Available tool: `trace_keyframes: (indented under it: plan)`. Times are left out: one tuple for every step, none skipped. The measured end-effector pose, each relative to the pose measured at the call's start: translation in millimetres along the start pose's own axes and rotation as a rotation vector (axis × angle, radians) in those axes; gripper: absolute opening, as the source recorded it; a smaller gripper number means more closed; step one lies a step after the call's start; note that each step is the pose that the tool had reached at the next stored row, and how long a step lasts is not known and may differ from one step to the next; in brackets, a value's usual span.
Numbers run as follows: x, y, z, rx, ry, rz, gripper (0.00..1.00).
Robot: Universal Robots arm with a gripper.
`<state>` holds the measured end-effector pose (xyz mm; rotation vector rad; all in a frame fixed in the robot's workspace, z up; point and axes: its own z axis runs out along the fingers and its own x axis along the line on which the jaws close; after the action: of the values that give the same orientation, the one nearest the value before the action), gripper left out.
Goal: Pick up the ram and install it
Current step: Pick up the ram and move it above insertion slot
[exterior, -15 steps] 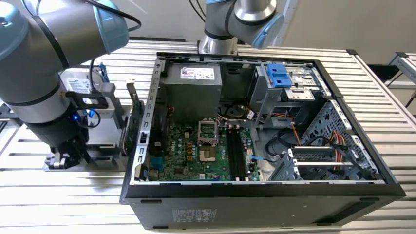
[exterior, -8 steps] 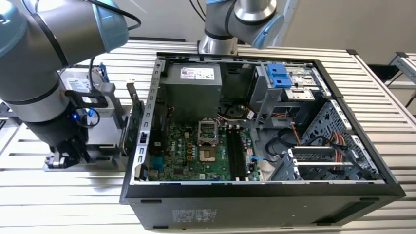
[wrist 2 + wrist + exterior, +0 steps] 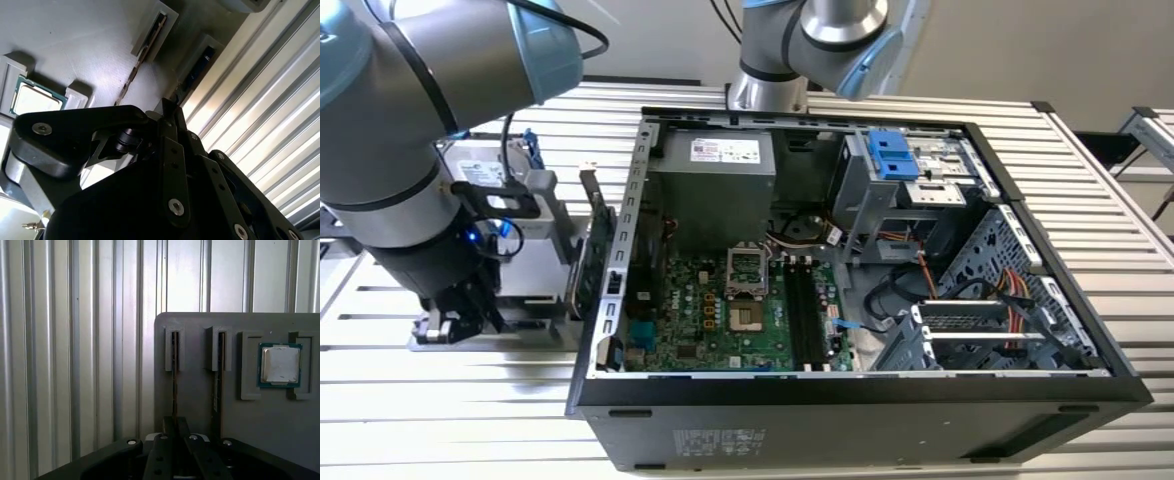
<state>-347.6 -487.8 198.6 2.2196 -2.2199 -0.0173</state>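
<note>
Closest in the first wrist view, the fingers [image 3: 162, 450] are drawn together to a stick's thickness and pinch the edge of the ram [image 3: 175, 370], the stick nearest the tray's rim, which stands in its slot. Standing it on edge probably leaves that thin edge free for a narrow grip. Just beside it stands a second stick [image 3: 218, 370], then a processor chip [image 3: 280, 364] in its recess. The grey tray [image 3: 195, 390] rests on the slatted bench [image 3: 75, 365], at the exterior view's lower left. Beside it is the open computer case [image 3: 854, 395], whose memory slots [image 3: 803, 315] appear unfilled.

ram sticks [image 3: 175, 365] [image 3: 218, 370]: 2 | processor [image 3: 280, 365]: 1 | tray [image 3: 250, 440]: 1 | computer case [image 3: 854, 420]: 1
</note>
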Motion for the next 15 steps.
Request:
trace_keyframes:
  plan:
    - [0.0, 0.0, -0.4, 0.0000, 0.0000, 0.000, 0.00]
    - [0.0, 0.1, -0.7, 0.0000, 0.0000, 0.000, 0.00]
    - [0.0, 0.1, -1.1, 0.0000, 0.0000, 0.000, 0.00]
    - [0.0, 0.2, -1.3, 0.0001, -0.0001, 0.000, 0.00]
    - [0.0, 0.2, -1.6, 0.0000, 0.0000, 0.000, 0.00]
    - [0.0, 0.3, -1.7, 0.0001, 0.0000, 0.000, 0.00]
    - [0.0, 0.4, -1.8, 0.0000, 0.0000, 0.000, 0.00]
    - [0.0, 0.4, -1.9, 0.0001, 0.0000, 0.000, 0.00]
    - [0.0, 0.5, -2.0, 0.0001, 0.0000, 0.000, 0.00]
    - [0.0, 0.6, -2.1, 0.0000, 0.0001, 0.000, 0.00]
    - [0.0, 1.0, -2.4, -0.0001, 0.0001, 0.000, 0.00]
    - [0.0, 1.6, -2.8, 0.0000, 0.0000, 0.000, 0.00]
    - [0.0, 1.7, -2.9, 0.0001, -0.0001, 0.000, 0.00]
    - [0.0, 1.8, -3.0, 0.0001, -0.0001, 0.000, 0.00]
    - [0.0, 1.9, -3.2, 0.0000, -0.0001, 0.000, 0.00]
